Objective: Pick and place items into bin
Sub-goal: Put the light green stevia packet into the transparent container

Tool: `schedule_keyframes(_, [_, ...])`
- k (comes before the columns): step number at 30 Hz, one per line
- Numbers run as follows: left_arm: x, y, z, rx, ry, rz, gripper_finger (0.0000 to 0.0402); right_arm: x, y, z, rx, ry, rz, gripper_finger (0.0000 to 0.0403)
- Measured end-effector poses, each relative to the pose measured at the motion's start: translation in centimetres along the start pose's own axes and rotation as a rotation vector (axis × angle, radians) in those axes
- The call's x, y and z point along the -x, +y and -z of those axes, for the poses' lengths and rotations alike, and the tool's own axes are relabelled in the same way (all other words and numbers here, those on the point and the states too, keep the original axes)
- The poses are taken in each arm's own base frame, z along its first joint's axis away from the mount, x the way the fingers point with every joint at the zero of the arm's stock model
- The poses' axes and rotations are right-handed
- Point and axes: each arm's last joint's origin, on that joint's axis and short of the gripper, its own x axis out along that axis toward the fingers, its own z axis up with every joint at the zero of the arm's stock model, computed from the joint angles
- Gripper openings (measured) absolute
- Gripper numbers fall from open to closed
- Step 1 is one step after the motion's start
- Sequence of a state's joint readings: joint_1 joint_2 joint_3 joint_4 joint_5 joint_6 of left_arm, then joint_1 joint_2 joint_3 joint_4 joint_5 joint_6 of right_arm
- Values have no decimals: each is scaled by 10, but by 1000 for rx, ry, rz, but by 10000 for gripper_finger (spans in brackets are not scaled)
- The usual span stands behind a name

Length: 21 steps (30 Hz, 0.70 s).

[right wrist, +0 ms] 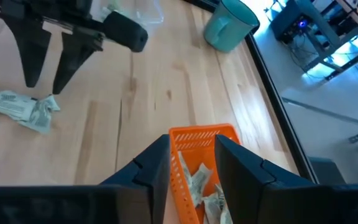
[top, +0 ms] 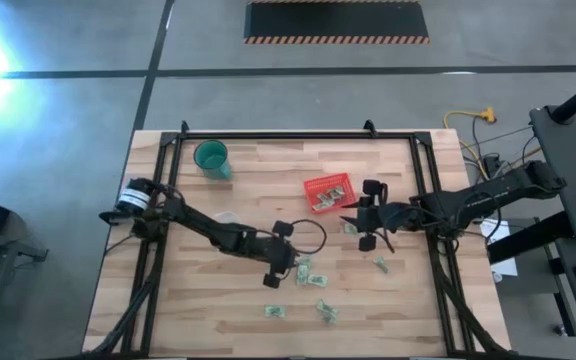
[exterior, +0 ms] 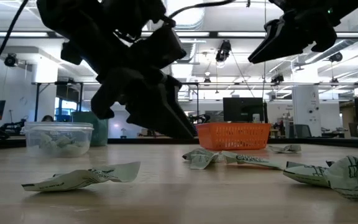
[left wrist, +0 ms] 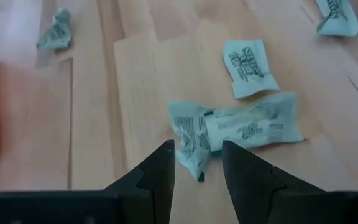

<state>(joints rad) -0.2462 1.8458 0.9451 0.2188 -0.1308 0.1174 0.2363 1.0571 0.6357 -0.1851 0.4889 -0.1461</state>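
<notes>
Crumpled item (left wrist: 194,140) between parted left claw (left wrist: 197,163) fingers (ungripped).

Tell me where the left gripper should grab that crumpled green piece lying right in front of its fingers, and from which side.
Come straight down from above. The left gripper is open, and the crumpled piece lies bunched on the table, so its raised folds offer an edge. Its raised, creased end sits nearest the gap between the fingers, and that bunched fold probably gives the best purchase.
</notes>
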Motion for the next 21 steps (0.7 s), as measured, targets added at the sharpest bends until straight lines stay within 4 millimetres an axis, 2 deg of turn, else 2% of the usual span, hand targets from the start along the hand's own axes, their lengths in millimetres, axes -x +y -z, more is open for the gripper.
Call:
schedule_keyframes(16, [-1,10,5,82,8,51,116,0,0,0,-6,-1,1,96])
schedule_keyframes(21, [-11,11,10,86,17,52,116,0,0,0,-9,-1,1,97])
